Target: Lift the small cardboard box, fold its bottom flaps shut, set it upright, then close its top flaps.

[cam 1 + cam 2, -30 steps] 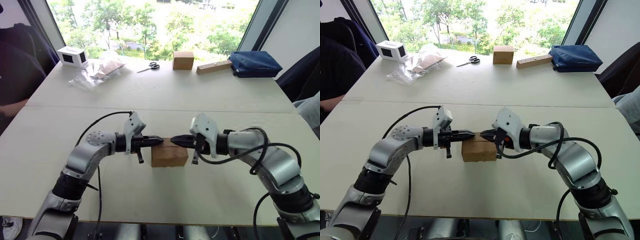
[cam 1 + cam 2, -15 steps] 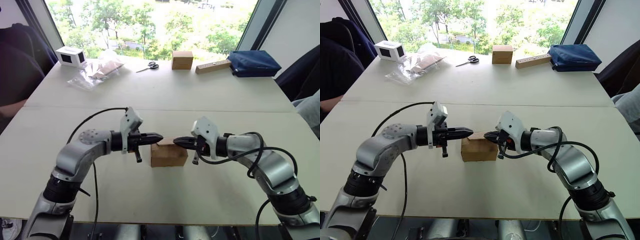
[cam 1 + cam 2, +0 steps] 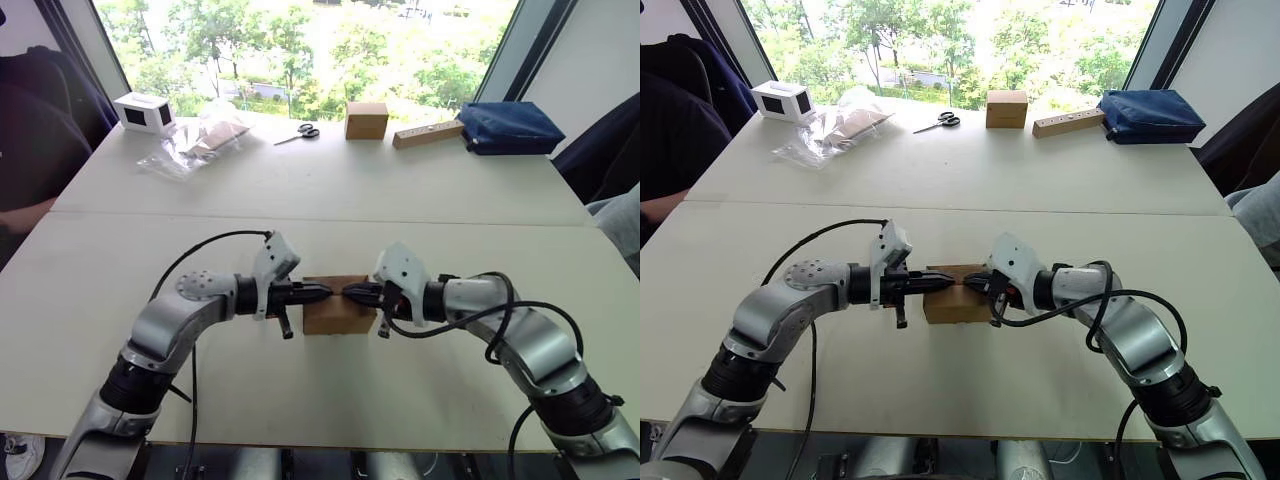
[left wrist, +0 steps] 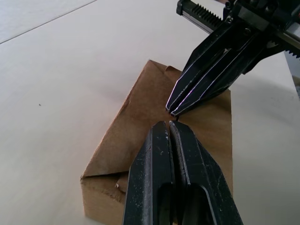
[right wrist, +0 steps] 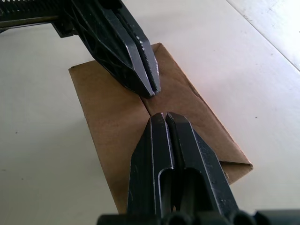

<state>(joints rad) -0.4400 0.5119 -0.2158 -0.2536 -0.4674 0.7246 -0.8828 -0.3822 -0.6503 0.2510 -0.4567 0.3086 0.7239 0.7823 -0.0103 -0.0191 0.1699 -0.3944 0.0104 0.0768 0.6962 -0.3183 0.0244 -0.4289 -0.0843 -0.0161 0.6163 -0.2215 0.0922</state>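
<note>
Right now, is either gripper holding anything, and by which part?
Nothing is held. Left gripper and right gripper are shut, tips over the small cardboard box.

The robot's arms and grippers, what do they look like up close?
Both arms are silver-grey metal with black joints and loose black cables looping alongside. Each wrist carries a white housing. The left gripper and right gripper each have two slim, tapered black fingers; toothed black rails sit at their bases.
</note>
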